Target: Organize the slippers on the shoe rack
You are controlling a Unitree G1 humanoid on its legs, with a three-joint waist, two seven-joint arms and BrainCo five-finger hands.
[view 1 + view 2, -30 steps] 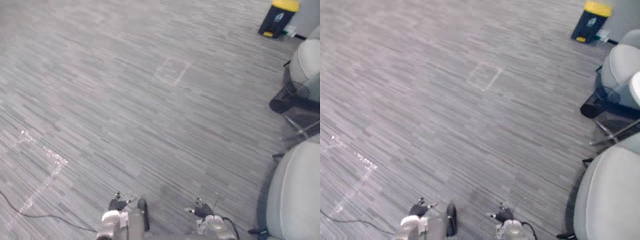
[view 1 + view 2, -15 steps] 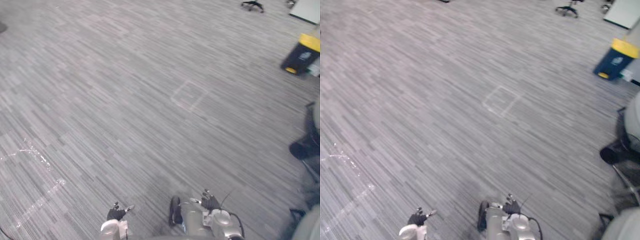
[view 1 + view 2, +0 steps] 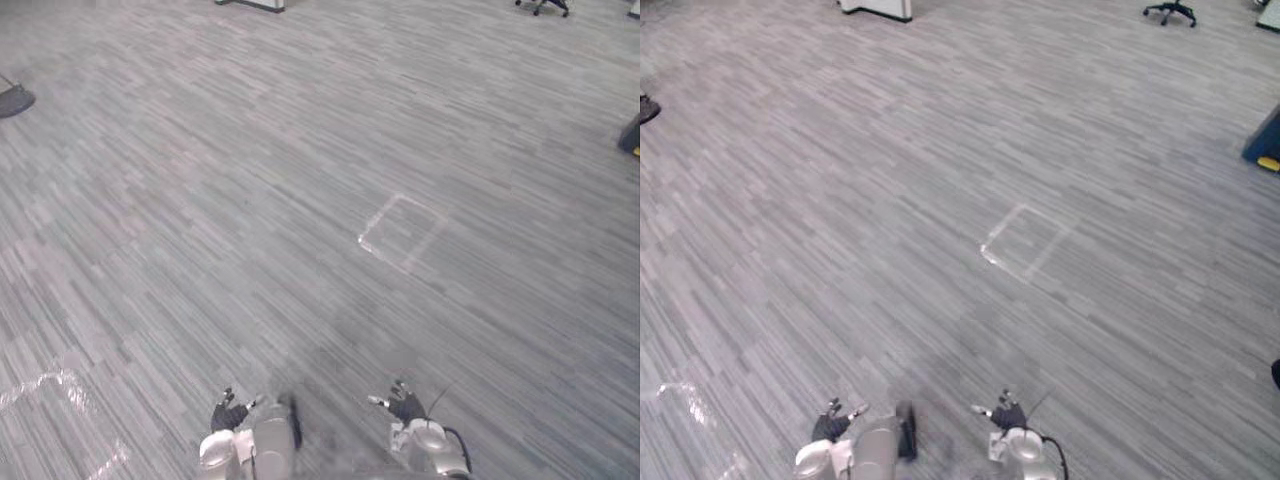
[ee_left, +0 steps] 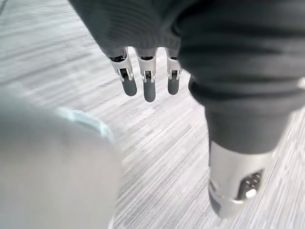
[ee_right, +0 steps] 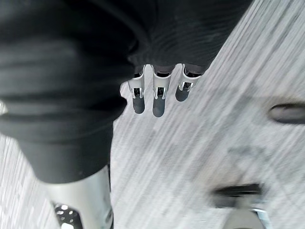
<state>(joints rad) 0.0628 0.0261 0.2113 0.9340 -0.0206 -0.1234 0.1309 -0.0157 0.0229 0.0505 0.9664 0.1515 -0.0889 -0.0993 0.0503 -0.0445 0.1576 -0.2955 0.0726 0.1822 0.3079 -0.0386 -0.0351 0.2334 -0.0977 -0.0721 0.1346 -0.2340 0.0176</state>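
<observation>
Shifted since a moment ago is the whole view, by camera movement: the taped square [image 3: 402, 231] is now seen near centre. Nearest, the left hand [image 4: 148, 89] and right hand [image 5: 158, 104] are held above the carpet floor [image 3: 200, 200], fingers straight and slightly spread, gripping nothing. At the far left edge a dark shape [image 3: 14, 100] is seen; whether it is a slipper cannot be told.

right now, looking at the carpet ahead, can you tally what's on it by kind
taped square: 1
shiny tape patch: 1
chair base: 1
white furniture base: 1
blue bin: 1
dark things cut off at the edges, unclear: 2
total: 7
</observation>
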